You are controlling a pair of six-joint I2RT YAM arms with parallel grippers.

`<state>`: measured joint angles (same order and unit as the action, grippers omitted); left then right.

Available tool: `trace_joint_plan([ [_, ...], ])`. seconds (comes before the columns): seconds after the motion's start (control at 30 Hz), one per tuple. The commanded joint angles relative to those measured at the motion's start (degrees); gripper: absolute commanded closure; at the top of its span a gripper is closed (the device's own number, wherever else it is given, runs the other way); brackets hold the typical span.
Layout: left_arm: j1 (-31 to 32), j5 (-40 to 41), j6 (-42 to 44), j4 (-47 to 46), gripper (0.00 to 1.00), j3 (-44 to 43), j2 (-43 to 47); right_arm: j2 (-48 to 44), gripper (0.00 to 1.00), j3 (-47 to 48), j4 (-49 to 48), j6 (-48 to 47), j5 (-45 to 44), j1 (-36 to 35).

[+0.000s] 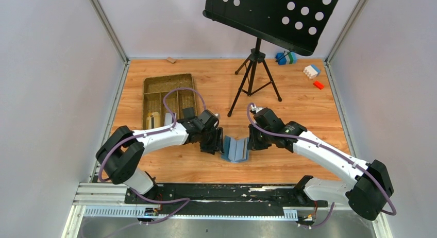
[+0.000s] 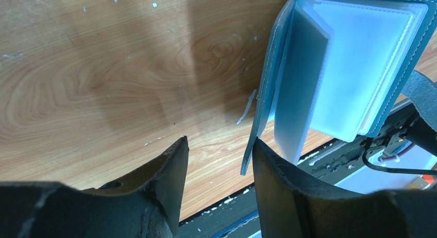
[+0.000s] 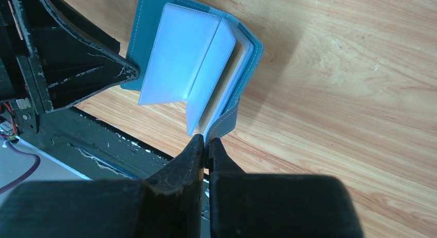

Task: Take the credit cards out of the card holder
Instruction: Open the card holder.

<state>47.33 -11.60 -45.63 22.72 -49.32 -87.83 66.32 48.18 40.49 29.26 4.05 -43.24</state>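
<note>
The blue card holder [image 1: 235, 149] stands open like a book on the wooden table, between my two grippers. Pale blue sleeves [image 2: 355, 68] fan out inside it, and it also shows in the right wrist view [image 3: 180, 57]. No black or silvery credit card shows; any are hidden in the sleeves. My left gripper [image 2: 219, 141] is open, and the edge of the holder's left cover [image 2: 251, 160] lies against the inner side of its right finger. My right gripper [image 3: 206, 141] is shut on the holder's small tab [image 3: 229, 119] at the right cover. In the top view the left gripper [image 1: 219, 144] and the right gripper [image 1: 251, 142] flank the holder.
A brown compartmented tray [image 1: 154, 86] lies at the back left with a few items in it. A black music stand on a tripod [image 1: 255, 78] stands behind the grippers. Toy blocks [image 1: 312, 70] lie at the back right. The black rail [image 1: 227, 192] runs along the near table edge.
</note>
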Motion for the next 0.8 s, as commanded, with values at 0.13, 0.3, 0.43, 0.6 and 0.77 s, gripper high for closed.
trace_joint_plan([
  [0.13, 0.0, -1.4, 2.1, -1.1, 0.4, -1.2, 1.4, 0.0, 0.99, 2.3, -0.2, -0.8, -0.3, 0.6],
  [0.3, 0.0, -1.9, 1.4, -5.1, 0.27, 0.9, 6.7, -0.1, 0.99, 2.4, -0.4, -0.9, 0.0, 0.5],
  [0.43, 0.1, -3.5, 1.1, -6.9, 0.21, 1.0, 7.2, 0.1, 0.98, 2.5, -1.1, -1.0, 0.5, 0.5],
  [0.6, 0.5, -4.6, 1.2, -8.0, 0.18, -0.3, 5.2, 0.5, 0.98, 2.5, -1.6, -1.0, 1.2, 0.5],
  [0.77, 1.2, -5.2, 1.8, -7.6, 0.17, -2.7, 1.9, 0.3, 0.98, 2.7, -2.0, -1.0, 1.4, 0.5],
])
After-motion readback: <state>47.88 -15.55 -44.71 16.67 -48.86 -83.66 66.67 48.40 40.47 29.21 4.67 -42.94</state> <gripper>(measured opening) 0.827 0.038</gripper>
